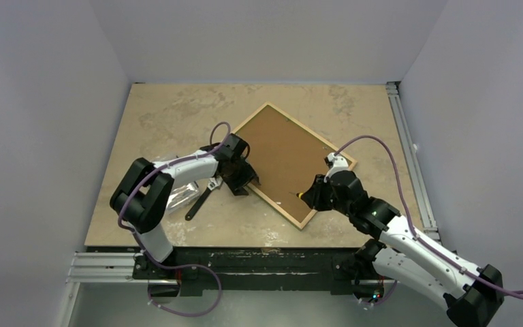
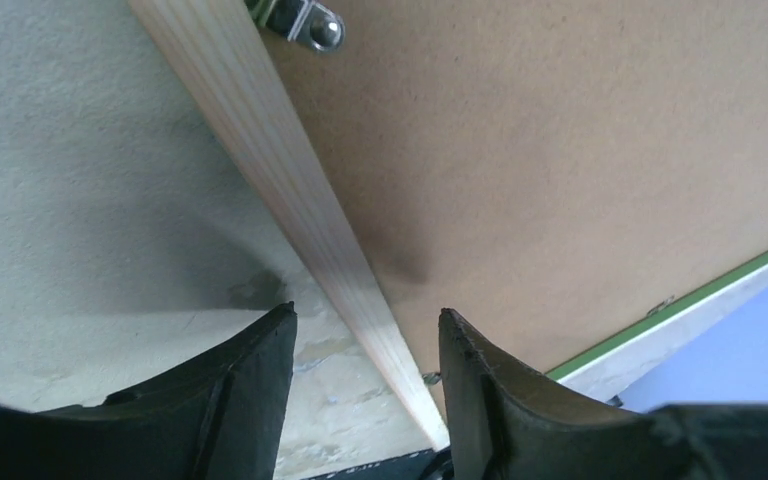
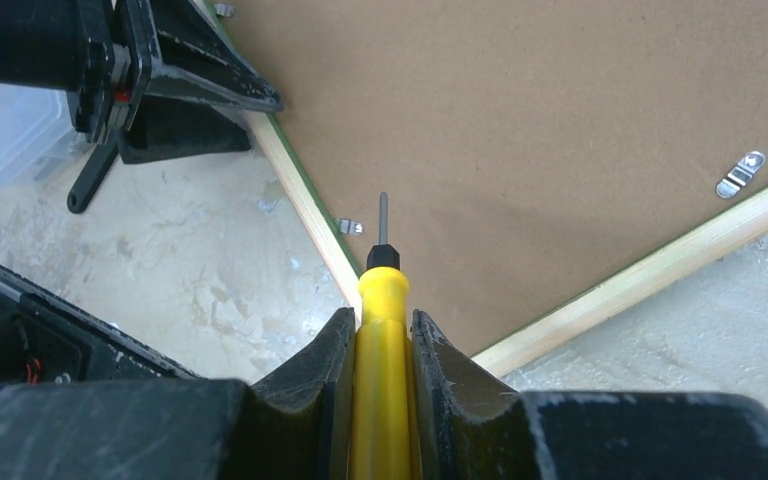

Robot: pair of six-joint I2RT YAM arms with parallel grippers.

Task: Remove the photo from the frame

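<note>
The frame (image 2: 280, 180) lies face-down at centre of the table (image 1: 177, 116), photo hidden under the backing board (image 3: 520, 150); the left gripper (image 2: 365, 315), jaws spread, straddles its rail, probably to steady it, while the right gripper (image 3: 382, 330), clenched on a screwdriver (image 3: 382, 290), aims at a tab (image 3: 350, 226).

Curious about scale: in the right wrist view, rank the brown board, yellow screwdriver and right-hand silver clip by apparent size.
1. brown board
2. yellow screwdriver, enlarged by nearness to the camera
3. right-hand silver clip

Frame (image 1: 313, 135) back-up on table (image 1: 177, 116); left gripper (image 1: 245, 180), right gripper (image 1: 306, 197) at its near edges.
</note>
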